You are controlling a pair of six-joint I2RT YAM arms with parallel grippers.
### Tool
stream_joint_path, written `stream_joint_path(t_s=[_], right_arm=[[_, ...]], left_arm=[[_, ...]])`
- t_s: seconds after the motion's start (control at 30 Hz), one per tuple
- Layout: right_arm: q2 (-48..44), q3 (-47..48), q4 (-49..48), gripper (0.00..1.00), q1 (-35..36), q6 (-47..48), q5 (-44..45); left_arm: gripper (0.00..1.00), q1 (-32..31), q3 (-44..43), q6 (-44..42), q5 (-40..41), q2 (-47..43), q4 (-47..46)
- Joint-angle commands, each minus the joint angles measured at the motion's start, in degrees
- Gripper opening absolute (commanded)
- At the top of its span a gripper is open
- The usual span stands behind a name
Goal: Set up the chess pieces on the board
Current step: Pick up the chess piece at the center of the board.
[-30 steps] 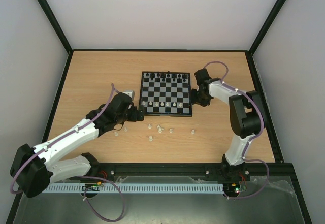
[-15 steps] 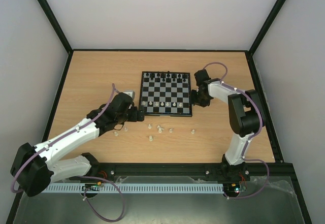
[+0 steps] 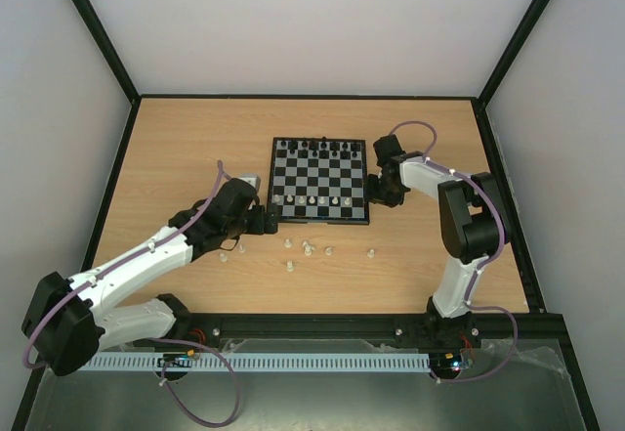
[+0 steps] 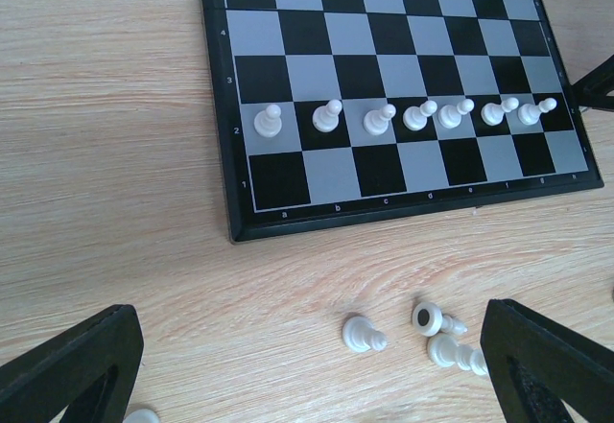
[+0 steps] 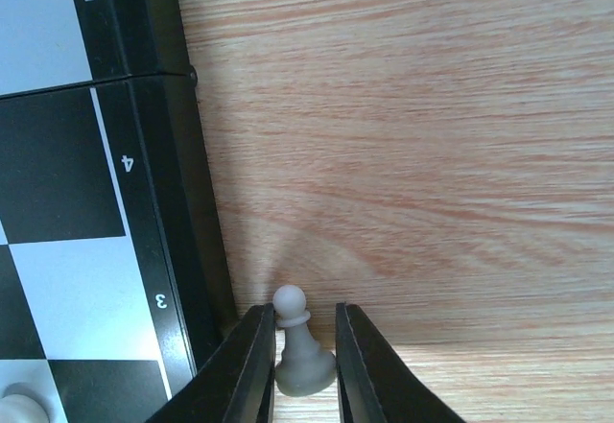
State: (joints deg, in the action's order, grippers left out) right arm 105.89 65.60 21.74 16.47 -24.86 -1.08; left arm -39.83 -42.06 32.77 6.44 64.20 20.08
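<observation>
The board (image 3: 319,162) lies mid-table. Several white pawns (image 4: 379,119) stand along its near second row, also seen from above (image 3: 312,199). My right gripper (image 5: 305,361) is just off the board's right rim (image 5: 197,222). Its fingers (image 5: 369,370) are closed on a white pawn (image 5: 303,356) that is tipped over. In the top view this gripper (image 3: 384,194) is at the board's right edge. My left gripper (image 4: 307,385) is wide open and empty, low over loose white pieces (image 4: 363,335) in front of the board's near left corner (image 3: 266,218).
More white pieces lie on the wood in front of the board (image 3: 308,248), some on their sides (image 4: 451,351). One lies near my left finger (image 4: 144,415). Black pieces (image 3: 317,145) stand along the board's far rows. Black frame rails edge the table (image 3: 117,187).
Almost nothing has moved. The right wrist has shifted very slightly beside the board, and the left arm holds nearly still.
</observation>
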Motion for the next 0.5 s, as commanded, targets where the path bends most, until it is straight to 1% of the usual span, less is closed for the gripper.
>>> stream_joint_path(t_s=[0.0,0.17,0.47], right_arm=[[0.21,-1.26,1.81,0.15,0.08,0.43,-0.35],[-1.07,-1.73,2.0,0.09,0.06,0.36,-0.69],[-7.04,-2.74,2.23,0.08,0.05,-0.14,-2.08]], left_arm=[[0.99,0.37,-1.52,-0.17,0.07,0.22,-0.22],[0.99,0.37,-1.56,-0.25,-0.51,0.35,-0.6],[0.99,0.28,-1.32,-0.18,-1.6,-0.55,-0.93]])
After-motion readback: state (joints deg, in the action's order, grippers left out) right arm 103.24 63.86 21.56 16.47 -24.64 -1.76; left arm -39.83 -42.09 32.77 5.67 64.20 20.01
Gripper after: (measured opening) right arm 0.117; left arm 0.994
